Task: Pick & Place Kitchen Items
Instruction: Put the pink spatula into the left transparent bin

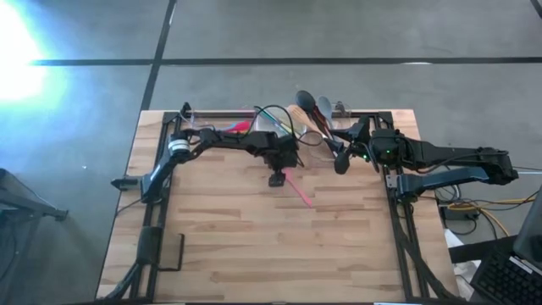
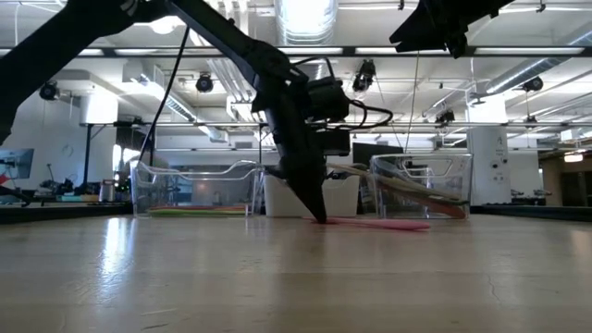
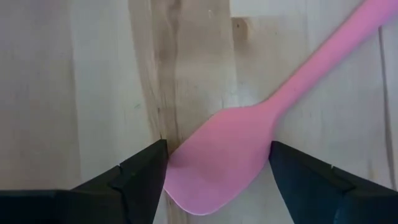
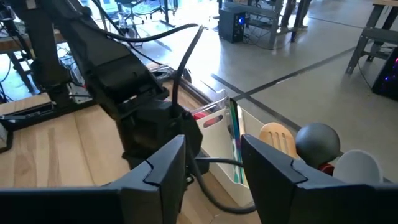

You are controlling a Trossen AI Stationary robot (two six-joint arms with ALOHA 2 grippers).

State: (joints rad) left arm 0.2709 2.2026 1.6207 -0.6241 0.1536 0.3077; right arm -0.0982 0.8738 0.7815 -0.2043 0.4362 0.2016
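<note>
High view. The left gripper is lowered to the wooden table near its centre, at the blade end of a pink spatula that lies flat and runs diagonally away from the gripper. The right gripper is held near the rear of the table, beside a clear tub holding a bundle of utensils whose heads stick out past the rear edge. A second clear tub sits at the rear left, with red utensils in it.

Low view. The left gripper reaches down so that its tip meets the table at one end of the pink spatula, which rests flat on the surface. Behind stand the two clear tubs and, with a white tub between them. The right arm hangs high above the table.

Left wrist view. The jaws of the left gripper are spread, one finger on each side of the pink spatula's blade; whether the fingers touch it cannot be told.

Right wrist view. The jaws of the right gripper are spread and hold nothing. Beyond them are the left arm, a clear tub, and the heads of a wooden spatula and a grey spoon.
</note>
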